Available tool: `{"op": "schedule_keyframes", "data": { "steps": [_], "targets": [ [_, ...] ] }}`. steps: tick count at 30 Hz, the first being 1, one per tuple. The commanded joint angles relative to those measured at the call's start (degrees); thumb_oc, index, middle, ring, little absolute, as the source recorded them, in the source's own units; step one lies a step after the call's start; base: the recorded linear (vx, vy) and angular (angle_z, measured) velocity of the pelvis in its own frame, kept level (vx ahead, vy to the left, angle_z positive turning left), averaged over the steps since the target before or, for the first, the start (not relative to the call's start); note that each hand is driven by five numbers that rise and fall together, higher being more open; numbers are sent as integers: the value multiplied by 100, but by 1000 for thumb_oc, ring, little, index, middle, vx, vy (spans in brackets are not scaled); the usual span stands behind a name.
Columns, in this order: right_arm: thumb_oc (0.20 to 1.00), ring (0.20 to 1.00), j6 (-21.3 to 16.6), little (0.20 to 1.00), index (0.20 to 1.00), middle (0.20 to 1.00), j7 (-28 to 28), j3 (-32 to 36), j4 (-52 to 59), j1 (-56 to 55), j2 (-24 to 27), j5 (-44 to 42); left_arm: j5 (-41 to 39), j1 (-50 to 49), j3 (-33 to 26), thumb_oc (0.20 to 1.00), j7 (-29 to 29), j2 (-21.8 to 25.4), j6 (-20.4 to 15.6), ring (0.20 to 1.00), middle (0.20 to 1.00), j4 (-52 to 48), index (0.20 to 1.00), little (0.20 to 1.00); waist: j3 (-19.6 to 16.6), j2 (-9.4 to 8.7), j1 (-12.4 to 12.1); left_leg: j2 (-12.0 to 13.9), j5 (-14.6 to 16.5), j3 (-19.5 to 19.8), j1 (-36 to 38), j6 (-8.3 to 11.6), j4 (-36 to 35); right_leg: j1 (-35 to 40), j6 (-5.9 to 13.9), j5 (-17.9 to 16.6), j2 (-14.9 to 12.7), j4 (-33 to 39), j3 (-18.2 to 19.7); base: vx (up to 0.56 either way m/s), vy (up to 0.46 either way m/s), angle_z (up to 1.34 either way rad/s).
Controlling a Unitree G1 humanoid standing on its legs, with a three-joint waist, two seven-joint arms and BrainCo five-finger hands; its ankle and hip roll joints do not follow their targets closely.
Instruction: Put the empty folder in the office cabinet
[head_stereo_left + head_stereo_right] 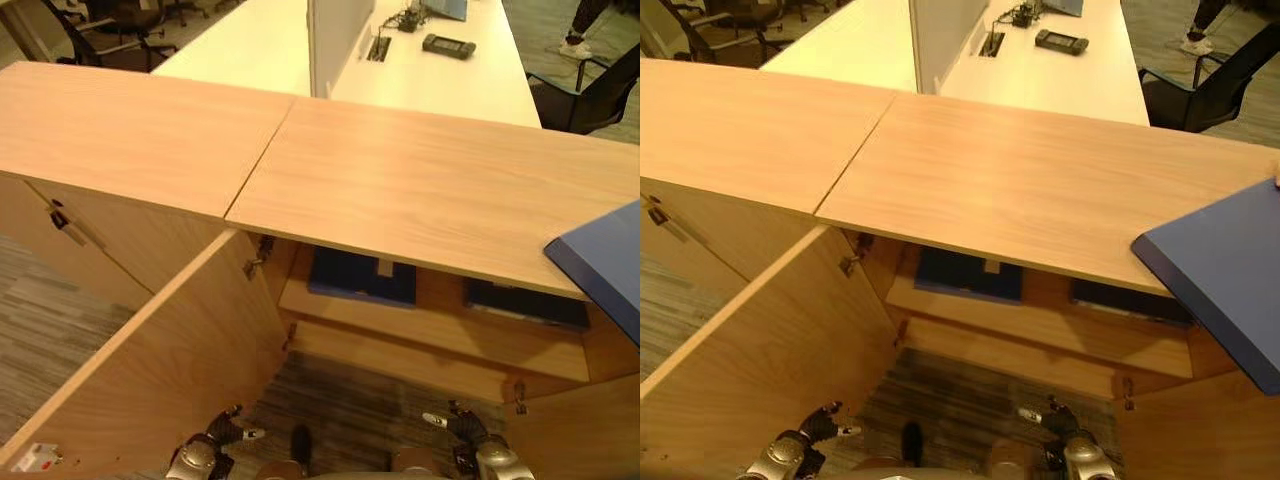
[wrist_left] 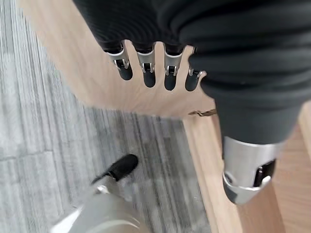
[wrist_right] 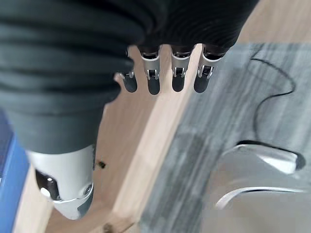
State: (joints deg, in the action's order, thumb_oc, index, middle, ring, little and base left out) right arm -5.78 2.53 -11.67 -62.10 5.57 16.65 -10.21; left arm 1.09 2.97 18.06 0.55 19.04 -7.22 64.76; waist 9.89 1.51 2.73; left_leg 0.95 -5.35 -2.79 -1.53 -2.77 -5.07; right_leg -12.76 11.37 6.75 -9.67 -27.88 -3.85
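The office cabinet (image 1: 400, 190) is of pale wood-grain laminate with a flat, smooth top; its left door (image 1: 150, 370) stands swung open, with a small white patch at its lower corner (too small to make out what it is or read any print). On the inner shelf (image 1: 430, 330) lie two dark blue flat items (image 1: 362, 277), side by side and apart; the empty folder (image 1: 1230, 275), a dark blue matte slab with a rounded corner, juts in at the right edge above the cabinet top, its holder hidden. The floor (image 2: 43, 145) is grey streaked carpet. The left hand (image 2: 150, 73) hangs with fingers straight and slightly apart, holding nothing, near the open door; the right hand (image 3: 165, 77) likewise, fingers straight and empty, a blue edge beside its thumb. Behind stands a white desk (image 1: 440, 70) bearing a dark handheld device (image 1: 448, 46).
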Motion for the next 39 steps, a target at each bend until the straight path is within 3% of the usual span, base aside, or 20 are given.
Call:
{"op": "schedule_keyframes", "data": {
  "steps": [1,2,5,6,10,22,39],
  "targets": [
    [200,200,-112,200,200,200,243,-125,316,213,342,-55,-20,116,-39,1000,-174,119,-64,1000,1000,-122,1000,1000,173,86,-13,247,564,-65,212,522,232,340,-74,-667,-10,1862,-89,221,-117,15],
    [200,200,-123,200,200,200,188,-117,369,196,311,-96,-45,114,-20,1000,-117,107,-101,1000,1000,-129,1000,1000,151,61,28,215,587,-4,206,547,235,503,-60,-676,-49,2310,-102,78,-68,27],
    [200,200,-137,200,200,200,137,-191,565,189,338,-60,-92,58,-86,1000,-99,39,-152,1000,1000,-55,1000,1000,54,13,-69,139,624,-28,178,561,224,685,-80,-833,-127,2635,-119,34,-78,50],
    [200,200,-173,200,200,200,169,-285,855,266,475,142,-183,-38,-148,1000,-114,-34,-170,1000,1000,-78,1000,1000,-32,68,-131,149,566,-45,142,612,123,800,-68,-983,-145,2911,-185,32,-116,40],
    [200,200,-218,200,200,200,267,-457,1126,610,722,338,-114,-176,-5,1000,-84,-106,-215,1000,1000,-171,1000,1000,-20,156,-222,177,504,46,100,681,59,1055,-100,-975,-123,3189,-297,8,-70,5],
    [200,200,-203,200,200,200,458,-850,578,1659,772,475,-218,-252,329,1000,-135,-108,-257,1000,1000,-521,1000,1000,150,340,-427,302,382,283,12,791,7,1205,-161,-840,2,3288,-419,-14,-40,11],
    [200,200,-109,200,200,200,585,-1133,62,2179,445,473,-328,182,650,1000,-325,-127,-265,1000,1000,-569,1000,1000,532,500,-583,220,222,681,-499,769,77,798,-229,-813,-16,3041,-513,-40,-4,13]
  ]
}}
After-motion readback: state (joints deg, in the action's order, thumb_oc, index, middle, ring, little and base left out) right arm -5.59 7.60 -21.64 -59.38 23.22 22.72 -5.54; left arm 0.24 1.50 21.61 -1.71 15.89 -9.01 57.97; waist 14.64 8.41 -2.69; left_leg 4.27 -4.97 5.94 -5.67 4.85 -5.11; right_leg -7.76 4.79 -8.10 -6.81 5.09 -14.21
